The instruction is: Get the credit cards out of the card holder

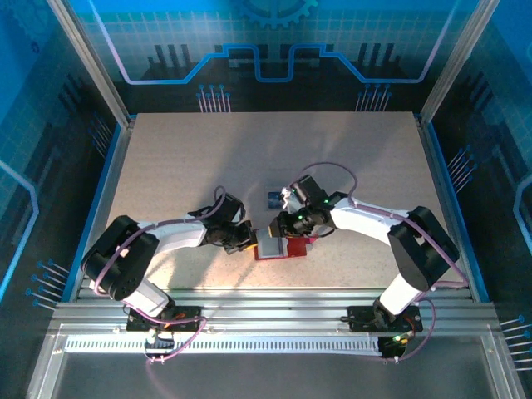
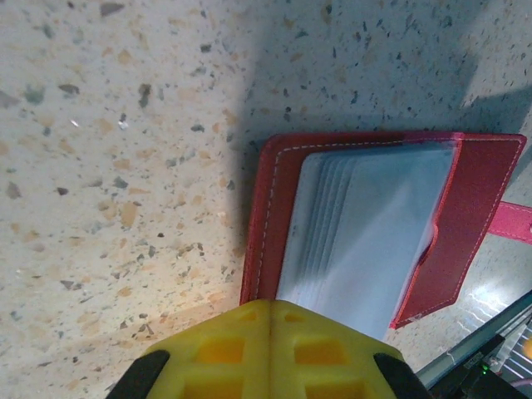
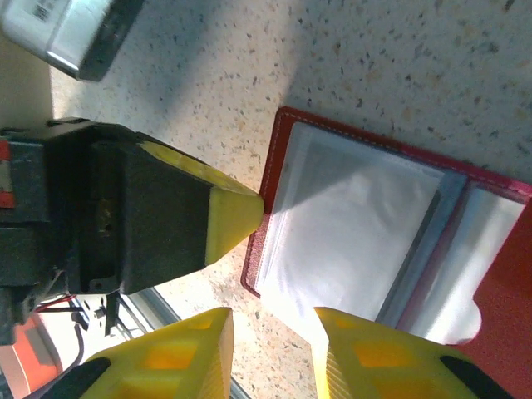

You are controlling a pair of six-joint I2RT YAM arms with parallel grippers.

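From above, the speckled beige table (image 1: 374,166) has a matte, stone-like surface. The card holder (image 1: 288,248), a small red folding case, lies open near the front edge, between the two arms. The left gripper (image 1: 249,236) reaches it from the left and the right gripper (image 1: 281,229) leans over it from the right, hiding part of it. A loose card (image 1: 273,198), small, flat, blue and white, lies on the table just behind them.

The left wrist view shows the holder's grained red cover with pale stitching round the rim. A stack of glossy, translucent grey sleeves (image 2: 374,233) fans out inside, and a red tab (image 2: 511,220) sticks out at the side. The yellow ribbed fingers (image 2: 224,349) are pressed together at the holder's near edge, covering it. Whether they pinch it I cannot tell.

In the right wrist view, the right fingers (image 3: 374,357) stand a narrow gap apart over the holder's edge, with a sleeve corner showing in the gap and nothing gripped. The left gripper's wedge-shaped tip touches the red rim. A pale slab with a barcode (image 3: 58,33) lies at the top corner.
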